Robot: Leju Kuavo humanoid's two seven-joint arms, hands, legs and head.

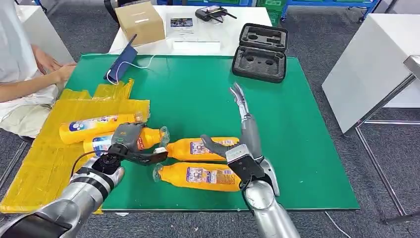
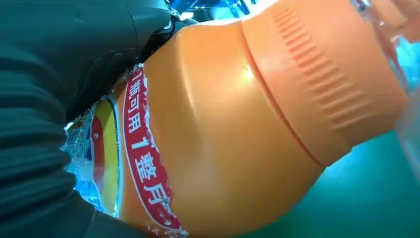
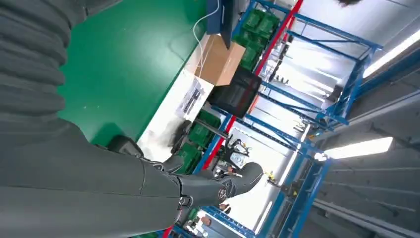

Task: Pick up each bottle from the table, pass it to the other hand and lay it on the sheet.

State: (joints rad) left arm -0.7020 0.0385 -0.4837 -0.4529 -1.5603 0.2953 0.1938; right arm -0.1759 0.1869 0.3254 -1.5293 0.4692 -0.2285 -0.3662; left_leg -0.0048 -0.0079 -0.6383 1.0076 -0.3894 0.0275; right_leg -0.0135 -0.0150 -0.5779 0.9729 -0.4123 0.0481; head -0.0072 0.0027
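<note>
Bottles [image 1: 205, 175] orange, blue-white labels, red band with white characters. Sheet [image 1: 44, 163] yellow. Desk [image 1: 307, 148] mat green. Case [image 1: 260, 52] black. Box [image 1: 140, 22] brown cardboard. Arms silver.

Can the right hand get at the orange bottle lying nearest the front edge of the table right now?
Probably yes. The right hand is open and empty, fingers stretched out above the green mat. The nearest bottle lies flat just beside that arm with nothing on it, and the left hand is busy gripping another bottle.

High head view; close wrist views
</note>
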